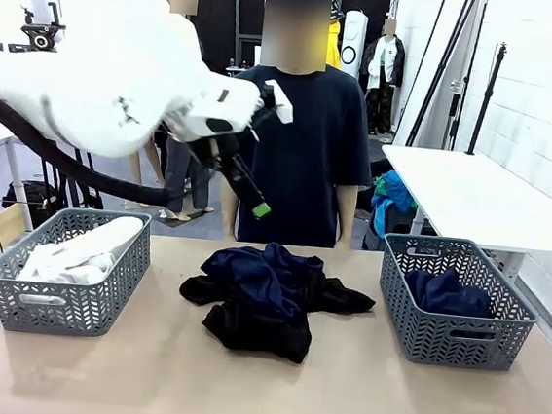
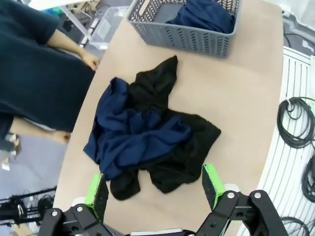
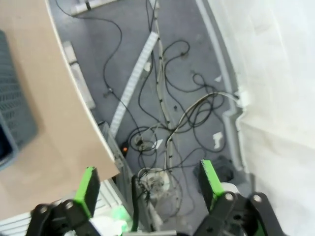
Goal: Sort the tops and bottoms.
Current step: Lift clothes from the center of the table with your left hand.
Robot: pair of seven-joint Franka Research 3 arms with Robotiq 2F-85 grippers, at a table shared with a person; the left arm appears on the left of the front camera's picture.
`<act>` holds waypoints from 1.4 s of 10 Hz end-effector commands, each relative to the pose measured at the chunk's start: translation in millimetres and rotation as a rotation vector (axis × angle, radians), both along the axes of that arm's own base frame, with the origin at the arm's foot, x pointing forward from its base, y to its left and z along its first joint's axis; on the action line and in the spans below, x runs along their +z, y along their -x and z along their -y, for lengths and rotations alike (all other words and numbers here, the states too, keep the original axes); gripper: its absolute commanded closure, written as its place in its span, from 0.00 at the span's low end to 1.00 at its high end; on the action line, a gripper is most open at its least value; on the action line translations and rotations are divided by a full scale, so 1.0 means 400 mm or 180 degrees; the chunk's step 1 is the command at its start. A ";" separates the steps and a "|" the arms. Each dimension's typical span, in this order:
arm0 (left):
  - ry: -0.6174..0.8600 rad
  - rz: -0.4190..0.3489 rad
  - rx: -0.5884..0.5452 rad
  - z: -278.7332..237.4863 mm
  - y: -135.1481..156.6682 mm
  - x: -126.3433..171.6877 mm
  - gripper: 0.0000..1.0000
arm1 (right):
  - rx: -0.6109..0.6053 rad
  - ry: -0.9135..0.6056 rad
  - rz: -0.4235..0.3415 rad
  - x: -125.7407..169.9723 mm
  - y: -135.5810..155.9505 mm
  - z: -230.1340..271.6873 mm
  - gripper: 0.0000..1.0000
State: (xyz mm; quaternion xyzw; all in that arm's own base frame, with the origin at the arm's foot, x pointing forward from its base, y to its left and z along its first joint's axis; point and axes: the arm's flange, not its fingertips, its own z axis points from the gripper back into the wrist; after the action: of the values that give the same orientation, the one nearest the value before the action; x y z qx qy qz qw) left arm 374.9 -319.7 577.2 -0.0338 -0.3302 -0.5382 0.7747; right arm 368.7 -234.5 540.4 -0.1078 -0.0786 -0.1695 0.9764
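Green-padded left tool [image 2: 154,184] hangs wide open above the crumpled navy and black cloth bottoms [image 2: 147,137] on the tabletop [image 1: 143,370] (soft white cloth tops [image 1: 81,252] fill a grey plastic basket [image 1: 61,304]). The right tool [image 3: 147,184] gapes empty. Reaching step, I judge; next calls for descending and pinching one garment.

No readable text, label or number on anything.

A white brick wall [image 1: 547,86], white side table [image 1: 473,192], grey floor [image 3: 182,24] with tangled cables [image 3: 142,142].
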 end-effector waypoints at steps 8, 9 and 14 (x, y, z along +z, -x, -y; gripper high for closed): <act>-0.0344 0.0022 0.0538 0.102 -0.155 -0.176 0.00 | 0.0000 0.0000 0.0000 0.000 0.000 0.000 0.00; -0.0454 -0.0066 0.0596 0.121 -0.183 -0.225 0.00 | 0.0000 0.0000 0.0000 0.000 0.000 0.000 0.00; -0.0439 -0.0765 0.0446 0.142 -0.254 -0.387 0.00 | 0.0000 0.0000 0.0000 0.000 0.000 0.000 0.00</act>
State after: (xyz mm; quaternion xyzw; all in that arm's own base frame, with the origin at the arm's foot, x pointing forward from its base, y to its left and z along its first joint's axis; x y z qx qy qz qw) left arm 470.3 -379.7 417.2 -0.0063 -0.2146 -0.4959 0.8414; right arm 366.7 -233.7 539.6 -0.1052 -0.0792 -0.1705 0.9765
